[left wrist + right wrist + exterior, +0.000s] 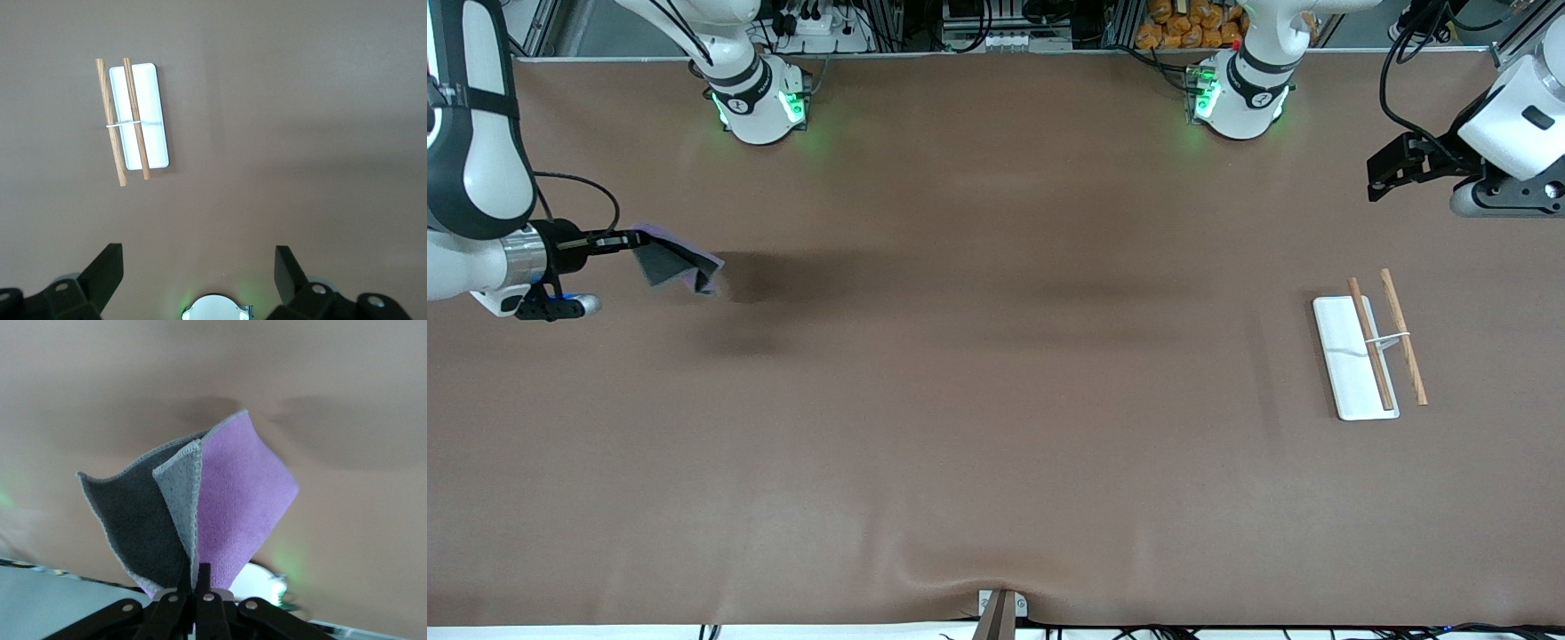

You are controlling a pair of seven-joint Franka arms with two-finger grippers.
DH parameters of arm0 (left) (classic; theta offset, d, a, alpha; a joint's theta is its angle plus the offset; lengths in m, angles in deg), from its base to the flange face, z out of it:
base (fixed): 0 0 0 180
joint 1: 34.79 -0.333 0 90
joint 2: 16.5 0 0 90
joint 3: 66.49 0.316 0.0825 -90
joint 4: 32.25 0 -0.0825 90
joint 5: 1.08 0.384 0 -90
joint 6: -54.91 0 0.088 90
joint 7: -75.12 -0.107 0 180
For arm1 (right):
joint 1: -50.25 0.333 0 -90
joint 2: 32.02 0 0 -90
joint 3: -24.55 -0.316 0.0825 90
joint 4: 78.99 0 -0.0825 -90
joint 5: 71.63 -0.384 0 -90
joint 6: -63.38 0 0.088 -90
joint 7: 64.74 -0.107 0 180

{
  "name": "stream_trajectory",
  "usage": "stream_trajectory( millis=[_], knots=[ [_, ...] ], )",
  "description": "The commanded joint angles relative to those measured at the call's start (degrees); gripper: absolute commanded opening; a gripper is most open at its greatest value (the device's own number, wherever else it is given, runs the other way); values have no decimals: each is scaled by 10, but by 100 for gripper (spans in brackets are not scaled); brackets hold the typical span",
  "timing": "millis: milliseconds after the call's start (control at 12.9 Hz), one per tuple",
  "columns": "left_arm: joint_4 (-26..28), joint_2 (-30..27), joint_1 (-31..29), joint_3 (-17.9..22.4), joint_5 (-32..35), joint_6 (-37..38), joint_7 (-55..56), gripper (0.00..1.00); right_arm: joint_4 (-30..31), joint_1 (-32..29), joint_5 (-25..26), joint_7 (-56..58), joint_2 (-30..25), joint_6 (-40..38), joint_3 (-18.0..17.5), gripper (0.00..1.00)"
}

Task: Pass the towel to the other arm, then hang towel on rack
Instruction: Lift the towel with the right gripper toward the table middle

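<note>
Towel [671, 262] hangs pinched in the closed right pincer [637, 238] over the tabletop's [996, 427] nine-o'clock end, ready for handover; left pincer [1380, 182] waits open above the rack [1356, 356] at three o'clock.

The rack [1368, 348] lay on the bench [996, 427] near the left arm's end; the towel [674, 261] hung over the right arm's end

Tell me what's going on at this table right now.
The right gripper is shut on a purple towel and holds it up in the air over the right arm's end of the table. The left gripper waits open over the left arm's end, near the rack, which stands there with nothing hung on it. The towel hasn't been passed across yet.
</note>
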Motion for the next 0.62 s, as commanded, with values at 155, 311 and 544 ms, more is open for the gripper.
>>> stream_trajectory(
  millis=[155, 311, 544],
  knots=[
    [-12, -3, 6, -8, -14, 1, 17, 100, -60, 67, -80, -158, 1, -48, 5, 0],
    [-18, -2, 7, -11, -34, 1, 52, 100, -76, 97, -108, -214, 1, -51, 4, 0],
    [-18, 2, 9, -38, -61, 1, 114, 100, -109, 145, -170, -338, 7, -47, 5, 0]
  ],
)
